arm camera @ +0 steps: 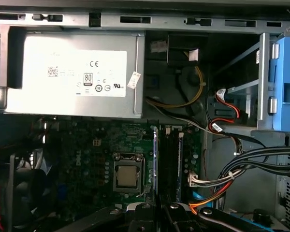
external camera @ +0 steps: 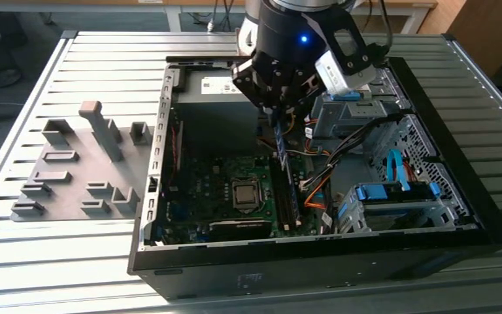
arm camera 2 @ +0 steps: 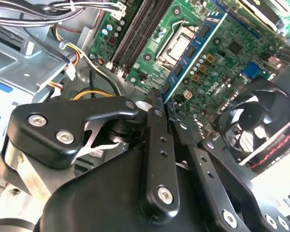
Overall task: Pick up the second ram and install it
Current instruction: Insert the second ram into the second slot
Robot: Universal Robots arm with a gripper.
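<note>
The bench (external camera: 76, 261) is pale grey with long parallel ribs. On it, the computer case (external camera: 321, 268) is black outside, and its motherboard (external camera: 225, 190) is dark green with small silver and black parts. The second ram (external camera: 284, 154) is a blue-green stick with black chips, held in the black hand (external camera: 277, 98). At the exterior view's right, the drive-bay clips (external camera: 382, 191) are bright blue. The holder blocks (external camera: 85, 170) at the exterior view's left are plain grey. In the first wrist view, the power supply (arm camera: 72, 72) is silver-grey with a white label, and the cables (arm camera: 217, 108) are red, yellow and black.
</note>
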